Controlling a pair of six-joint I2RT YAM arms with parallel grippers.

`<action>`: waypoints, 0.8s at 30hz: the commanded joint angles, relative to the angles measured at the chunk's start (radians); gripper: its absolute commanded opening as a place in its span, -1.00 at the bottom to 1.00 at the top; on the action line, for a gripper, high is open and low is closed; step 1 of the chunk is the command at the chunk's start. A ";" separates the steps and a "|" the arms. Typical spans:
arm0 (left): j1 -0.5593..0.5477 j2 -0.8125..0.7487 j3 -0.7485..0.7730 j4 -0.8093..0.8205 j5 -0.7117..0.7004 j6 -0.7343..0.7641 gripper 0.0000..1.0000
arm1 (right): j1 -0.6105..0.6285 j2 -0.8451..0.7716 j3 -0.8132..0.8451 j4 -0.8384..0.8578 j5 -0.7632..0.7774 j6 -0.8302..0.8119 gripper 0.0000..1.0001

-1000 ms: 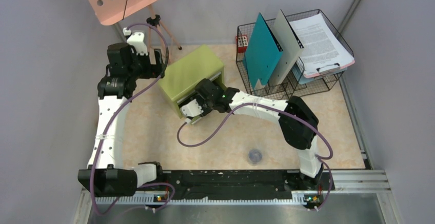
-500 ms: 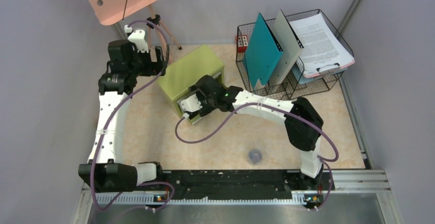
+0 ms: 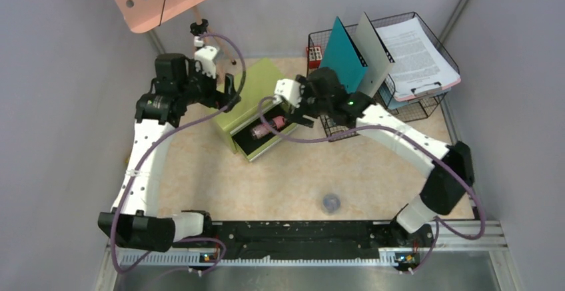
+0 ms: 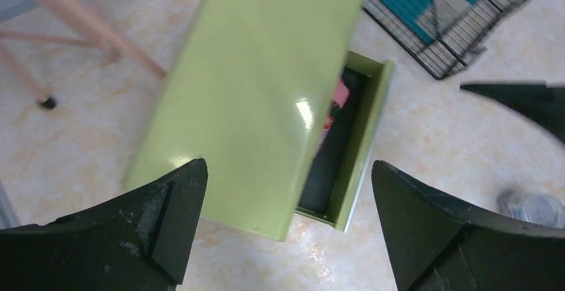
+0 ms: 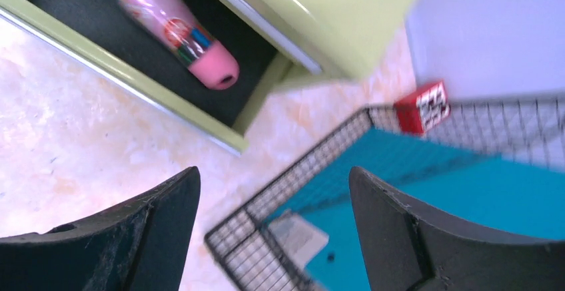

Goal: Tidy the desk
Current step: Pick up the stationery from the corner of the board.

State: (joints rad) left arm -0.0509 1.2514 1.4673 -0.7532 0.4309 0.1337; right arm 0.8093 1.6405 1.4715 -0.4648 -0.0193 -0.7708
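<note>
Left wrist view: my left pincer (image 4: 286, 171) is spread wide, jaws far apart, holding nothing and touching nothing. It hangs above the green box (image 4: 253, 84). The box's drawer (image 4: 353, 144) stands open on the 3 o'clock side.

Right wrist view: my right pincer (image 5: 273, 178) is likewise fully spread and empty, with no contact seen. The open drawer lies at 11 o'clock, with a pink tube (image 5: 176, 28) flat on its dark floor. A wire basket (image 5: 300, 164) lies at 5 o'clock, holding a teal folder (image 5: 466, 198). A red block (image 5: 422, 106) sits at 2 o'clock, just outside the basket.

Top view: the desk (image 3: 200, 171) fills the cell floor between the grey walls, beyond the black rail. On it, the box sits at 11 o'clock, the basket at 1 o'clock, and a small round object (image 3: 331, 203) at 6 o'clock, well apart from both pincers.
</note>
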 commanded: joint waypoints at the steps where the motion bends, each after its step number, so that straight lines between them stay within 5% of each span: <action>1: -0.182 -0.057 -0.009 -0.057 -0.008 0.146 0.96 | -0.142 -0.178 -0.105 0.003 -0.188 0.288 0.61; 15: -0.912 0.182 -0.070 -0.049 -0.174 0.373 0.96 | -0.567 -0.565 -0.365 0.013 -0.528 0.526 0.61; 24: -1.111 0.474 -0.012 -0.016 -0.117 0.418 0.96 | -0.716 -0.621 -0.477 -0.002 -0.558 0.580 0.64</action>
State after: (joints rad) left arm -1.1225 1.6718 1.4010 -0.8043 0.2768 0.5144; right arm 0.1249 1.0332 1.0241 -0.4652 -0.5331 -0.2165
